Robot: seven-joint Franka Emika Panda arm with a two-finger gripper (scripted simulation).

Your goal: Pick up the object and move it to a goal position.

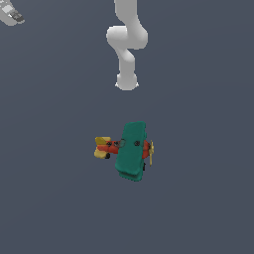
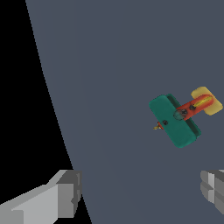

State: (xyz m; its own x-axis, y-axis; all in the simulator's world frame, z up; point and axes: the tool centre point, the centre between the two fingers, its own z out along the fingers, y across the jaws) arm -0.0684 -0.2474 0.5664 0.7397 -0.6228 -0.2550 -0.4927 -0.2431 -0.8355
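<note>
On the grey worktop (image 1: 49, 208) the biplane (image 1: 126, 149) sits upright near the middle of the exterior view, yellow tail toward that view's left, propeller toward its right, teal wings across. The white arm (image 1: 126, 44) rises behind it. In the wrist view the gripper (image 2: 142, 192) holds nothing, jaws spread wide, well apart from the biplane.

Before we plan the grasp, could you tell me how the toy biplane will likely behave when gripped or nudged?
The toy biplane looks rigid, so probably stiff. Its small black wheels suggest it may roll if nudged. The thin yellow propeller seems fragile; gripping the broad wings looks safer.
</note>
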